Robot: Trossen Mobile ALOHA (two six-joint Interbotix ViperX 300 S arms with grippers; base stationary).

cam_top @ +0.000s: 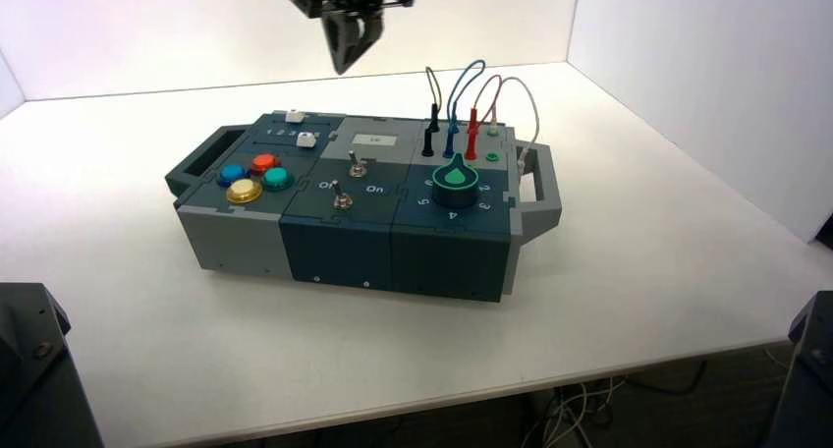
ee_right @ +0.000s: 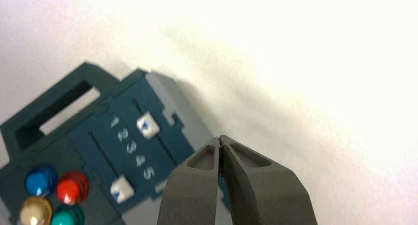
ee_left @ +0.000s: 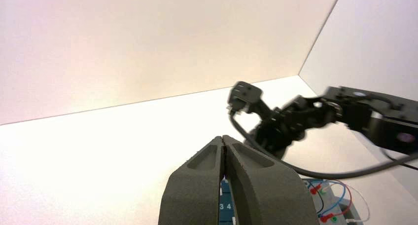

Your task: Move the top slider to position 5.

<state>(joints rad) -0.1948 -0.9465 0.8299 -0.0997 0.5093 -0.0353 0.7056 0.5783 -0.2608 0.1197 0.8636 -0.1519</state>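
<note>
The top slider (ee_right: 148,125) is a small white knob on the box's far track (cam_top: 292,117), beside digits 2 and 3 of the printed row. Position 5 (ee_right: 148,173) ends that row. The other white slider (ee_right: 121,189) sits by the 5 on the near track. My right gripper (cam_top: 343,68) hangs high above the box's far side. It is shut and empty, and in its own view (ee_right: 220,137) its tips lie off the row's 5 end. My left gripper (ee_left: 223,137) is shut and empty, high over the box, out of the high view.
On the box (cam_top: 236,242) are round coloured buttons (cam_top: 253,177), two toggle switches (cam_top: 342,195), a green knob (cam_top: 456,181) and plugged wires (cam_top: 462,114). It has a handle at each end (cam_top: 201,158). My right arm (ee_left: 320,114) crosses the left wrist view. White walls stand behind and right.
</note>
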